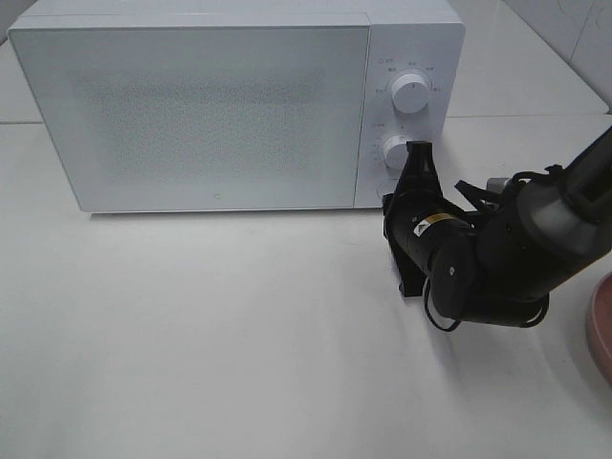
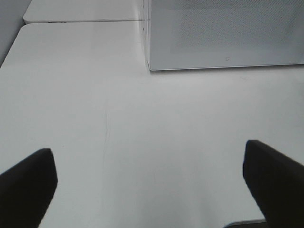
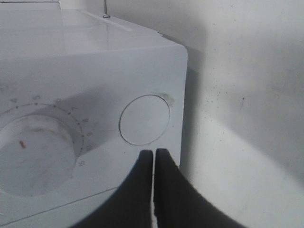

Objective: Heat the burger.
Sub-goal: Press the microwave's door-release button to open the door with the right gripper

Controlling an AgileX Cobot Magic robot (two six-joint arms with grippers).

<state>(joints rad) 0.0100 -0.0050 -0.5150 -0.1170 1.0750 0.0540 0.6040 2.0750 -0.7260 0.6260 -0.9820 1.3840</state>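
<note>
1. While the door (image 1: 191, 115) of the microwave (image 1: 411, 38) stands shut, the burger shows in none of the views. The door's speckled window lets nothing be seen through it, so I cannot tell where the burger is
2. The microwave sits at the back of the white table (image 1: 191, 344). Its control panel is on the right side of its front, with the upper knob (image 1: 410, 94) directly above the lower knob (image 1: 394, 153)
3. The right gripper (image 3: 153, 153) reaches to that panel. Its jaws are pressed together with nothing between them, the two dark fingers lying side by side
4. Seen from the right wrist, its tips lie right at the rim of a round button (image 3: 144, 119). This button is set near the panel's corner, just beside the lower knob. Whether the tips touch the button I cannot tell
5. From the high camera, the right arm comes in from the right edge, low over the table, and the gripper covers part of the lower knob's side
6. The left gripper (image 2: 147, 148) has its jaws wide apart and holds nothing. Its fingers (image 2: 28, 183) hang over bare table, well apart from the microwave, whose lower front corner shows ahead of them
7. A pink-brown plate (image 1: 601, 330) lies at the right edge of the high view, near the right arm. Most of it is cut off, and the strip that shows is bare
</note>
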